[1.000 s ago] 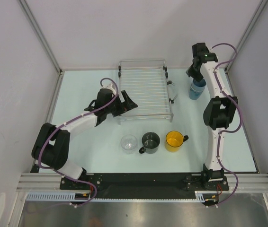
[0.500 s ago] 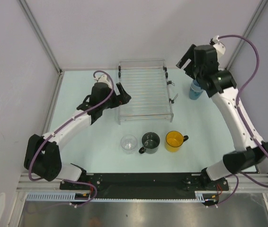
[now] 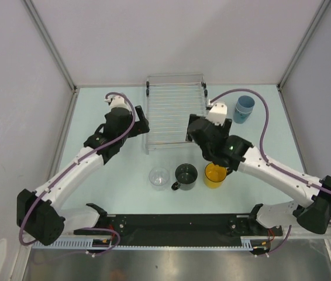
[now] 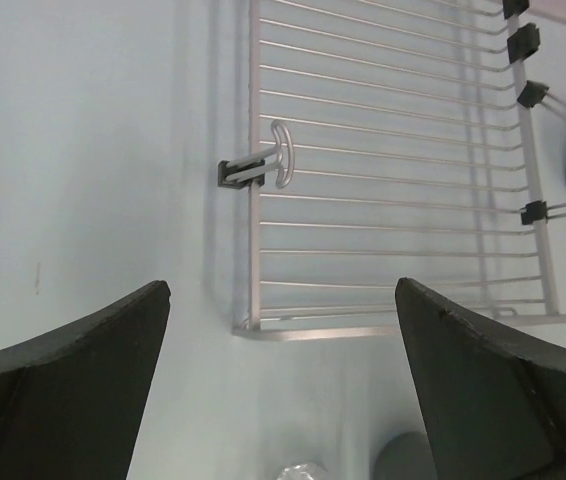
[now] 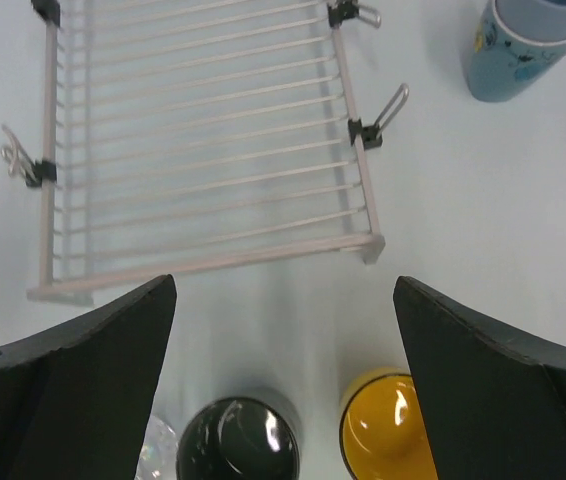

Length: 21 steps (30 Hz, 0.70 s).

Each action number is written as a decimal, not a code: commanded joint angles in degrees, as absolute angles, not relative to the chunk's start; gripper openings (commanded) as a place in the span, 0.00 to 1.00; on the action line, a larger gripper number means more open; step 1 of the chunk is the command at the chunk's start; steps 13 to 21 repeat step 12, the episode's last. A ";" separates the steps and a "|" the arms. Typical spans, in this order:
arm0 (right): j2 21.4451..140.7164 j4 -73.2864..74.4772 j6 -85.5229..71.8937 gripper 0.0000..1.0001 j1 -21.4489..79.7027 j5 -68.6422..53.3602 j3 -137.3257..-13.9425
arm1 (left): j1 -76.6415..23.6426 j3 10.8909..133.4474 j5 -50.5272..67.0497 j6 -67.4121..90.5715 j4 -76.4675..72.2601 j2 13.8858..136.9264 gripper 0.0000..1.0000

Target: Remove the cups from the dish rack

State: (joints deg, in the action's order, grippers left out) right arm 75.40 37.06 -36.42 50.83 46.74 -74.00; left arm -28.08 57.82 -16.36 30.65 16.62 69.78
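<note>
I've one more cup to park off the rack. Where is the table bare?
Bare table lies right of the dish rack, between the stacked blue cups and the yellow mug; also left of the clear glass tumbler. Crowded: the row of tumbler, dark grey mug and yellow mug in front of the rack.

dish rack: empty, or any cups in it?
Empty. The dish rack shows only bare wire bars; the yellow mug, dark grey mug and clear tumbler stand outside it.
</note>
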 commanded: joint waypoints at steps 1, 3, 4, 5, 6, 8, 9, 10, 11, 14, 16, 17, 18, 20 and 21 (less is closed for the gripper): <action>68.05 32.26 -38.84 0.96 56.42 55.11 -67.34 | -32.16 55.64 -25.90 27.77 21.27 63.03 1.00; 66.02 30.51 -40.16 0.95 58.62 55.11 -63.47 | -34.97 55.11 -29.25 28.12 23.45 61.18 1.00; 64.61 30.06 -40.25 0.95 58.97 55.11 -62.59 | -35.85 55.11 -30.66 28.39 24.16 60.82 1.00; 64.25 29.71 -40.25 0.95 59.50 55.11 -61.80 | -36.99 55.02 -31.98 28.56 24.78 60.73 1.00; 63.99 30.40 -40.43 0.95 60.20 55.54 -61.61 | -37.18 55.28 -31.99 28.56 26.35 60.73 1.00; 63.90 31.37 -40.52 0.96 60.82 56.16 -62.05 | -37.70 55.11 -32.25 29.44 27.24 60.73 1.00; 63.98 31.90 -40.17 0.96 61.78 56.86 -62.57 | -37.97 54.85 -32.17 29.70 28.03 60.73 1.00; 64.07 32.08 -39.82 0.96 62.14 57.21 -62.75 | -38.06 54.67 -32.17 29.71 28.21 60.56 1.00; 63.99 32.25 -39.38 0.96 62.49 57.56 -62.93 | -38.14 54.49 -32.08 29.71 28.39 60.38 1.00; 63.90 32.34 -38.85 0.96 62.93 57.48 -63.10 | -38.23 53.80 -31.65 29.71 28.30 59.51 1.00; 63.90 32.34 -38.85 0.96 62.93 57.48 -63.10 | -38.23 53.80 -31.65 29.71 28.30 59.51 1.00; 63.90 32.34 -38.85 0.96 62.93 57.48 -63.10 | -38.23 53.80 -31.65 29.71 28.30 59.51 1.00; 63.90 32.34 -38.85 0.96 62.93 57.48 -63.10 | -38.23 53.80 -31.65 29.71 28.30 59.51 1.00; 63.90 32.34 -38.85 0.96 62.93 57.48 -63.10 | -38.23 53.80 -31.65 29.71 28.30 59.51 1.00; 63.90 32.34 -38.85 0.96 62.93 57.48 -63.10 | -38.23 53.80 -31.65 29.71 28.30 59.51 1.00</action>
